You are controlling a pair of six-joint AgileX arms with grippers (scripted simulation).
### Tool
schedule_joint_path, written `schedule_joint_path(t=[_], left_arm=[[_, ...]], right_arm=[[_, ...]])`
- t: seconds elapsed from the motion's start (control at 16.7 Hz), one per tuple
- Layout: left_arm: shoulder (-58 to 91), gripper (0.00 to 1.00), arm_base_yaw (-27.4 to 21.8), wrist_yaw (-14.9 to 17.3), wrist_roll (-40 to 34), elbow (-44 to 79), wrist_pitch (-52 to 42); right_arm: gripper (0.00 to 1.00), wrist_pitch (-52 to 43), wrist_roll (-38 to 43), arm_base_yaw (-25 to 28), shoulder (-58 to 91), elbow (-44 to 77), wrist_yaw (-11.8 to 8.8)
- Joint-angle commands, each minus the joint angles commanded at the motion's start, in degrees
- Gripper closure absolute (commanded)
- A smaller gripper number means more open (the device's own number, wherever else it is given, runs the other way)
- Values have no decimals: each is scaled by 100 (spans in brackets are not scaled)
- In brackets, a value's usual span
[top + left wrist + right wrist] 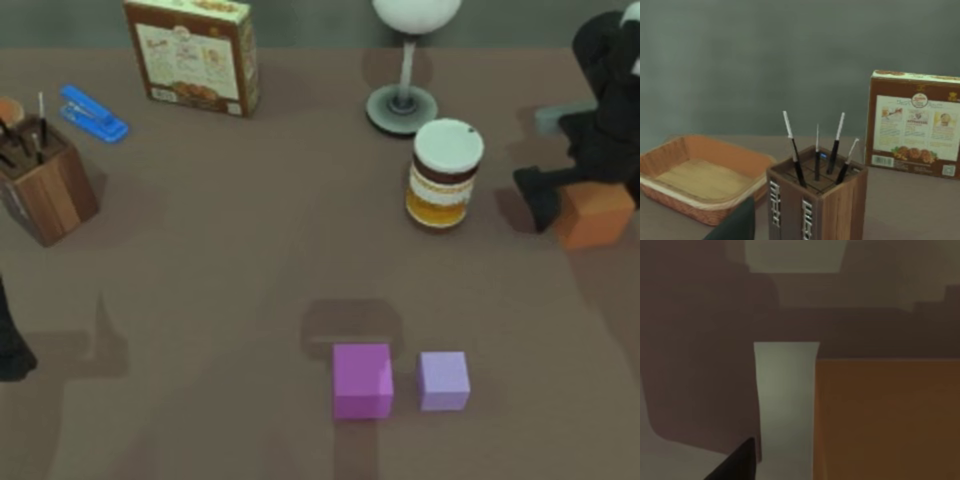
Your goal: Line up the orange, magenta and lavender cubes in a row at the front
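The orange cube (597, 217) sits on the table at the right, right of the jar and slightly nearer the front. My right gripper (588, 196) is down around it and open. One dark finger (540, 198) stands on the cube's left with a gap; the other is hidden. In the right wrist view the orange cube (887, 420) fills one side, and the finger (739, 464) is apart from it. At the front centre, the magenta cube (362, 380) and the smaller lavender cube (444, 380) stand side by side with a small gap. My left gripper (10, 345) is parked at the left edge, open and empty.
A jar (443, 175) stands left of the orange cube, with a lamp (404, 60) behind it. At the back left are a cereal box (192, 55), a blue stapler (93, 113) and a wooden knife block (45, 180). The left wrist view shows a wicker tray (700, 175).
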Motion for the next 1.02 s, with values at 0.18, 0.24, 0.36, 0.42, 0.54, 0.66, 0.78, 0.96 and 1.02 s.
schedule_joint_path(t=[0.18,0.24,0.36,0.42,0.54,0.66,0.78,0.96,1.02], left_arm=[[0,0,0,0,0,0,0],[0,0,0,0,0,0,0],[0,0,0,0,0,0,0],[0,0,0,0,0,0,0],[0,0,0,0,0,0,0],[0,0,0,0,0,0,0],[0,0,0,0,0,0,0],[0,0,0,0,0,0,0],[0,0,0,0,0,0,0]], right_arm=[[8,0,0,0,0,0,0],[15,0,0,0,0,0,0],[30,0,0,0,0,0,0],[38,0,0,0,0,0,0],[53,0,0,0,0,0,0],[68,0,0,0,0,0,0],[83,0,0,0,0,0,0],[100,0,0,0,0,0,0],[100,0,0,0,0,0,0]])
